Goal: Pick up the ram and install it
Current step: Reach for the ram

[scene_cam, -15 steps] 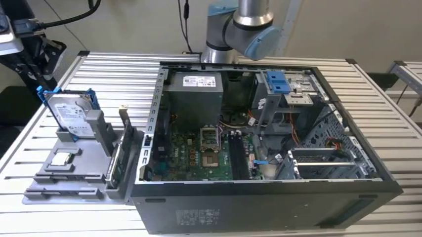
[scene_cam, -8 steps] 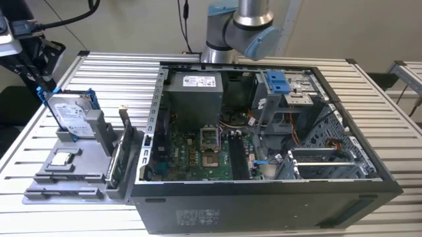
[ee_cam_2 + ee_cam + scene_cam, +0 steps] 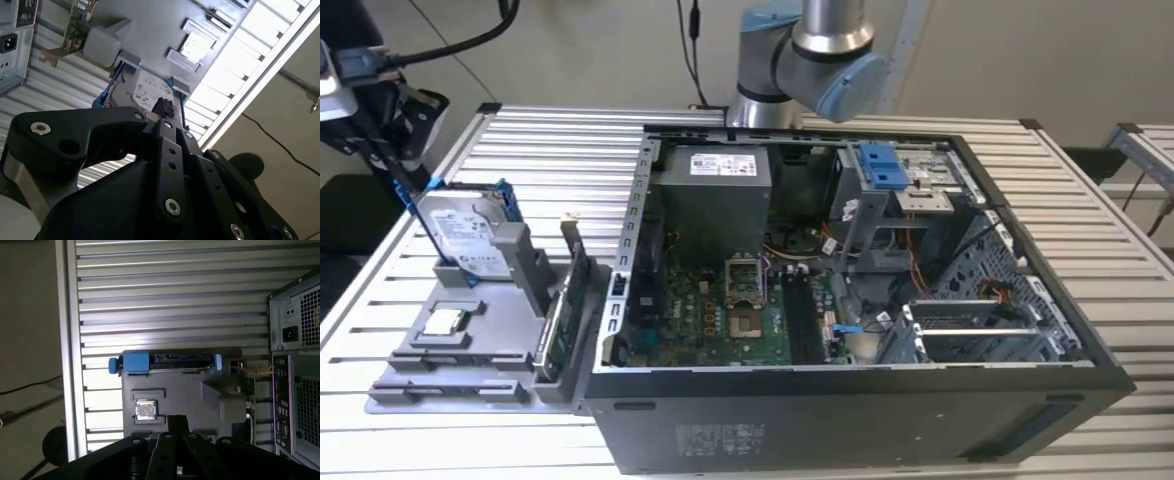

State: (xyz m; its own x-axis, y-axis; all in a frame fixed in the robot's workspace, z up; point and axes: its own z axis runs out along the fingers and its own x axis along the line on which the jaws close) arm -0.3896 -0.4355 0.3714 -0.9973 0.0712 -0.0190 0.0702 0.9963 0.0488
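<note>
Ram [image 3: 552,332] stands on edge, apart from hand [image 3: 411,186]

In the exterior view, a slatted aluminium table [image 3: 520,150] carries an open computer case [image 3: 854,425] from its centre toward 4 o'clock. A grey parts holder [image 3: 454,385] sits at 8 o'clock, just beside the case.

Labels on hard drive [image 3: 458,232] and case [image 3: 854,420], none legible
</note>
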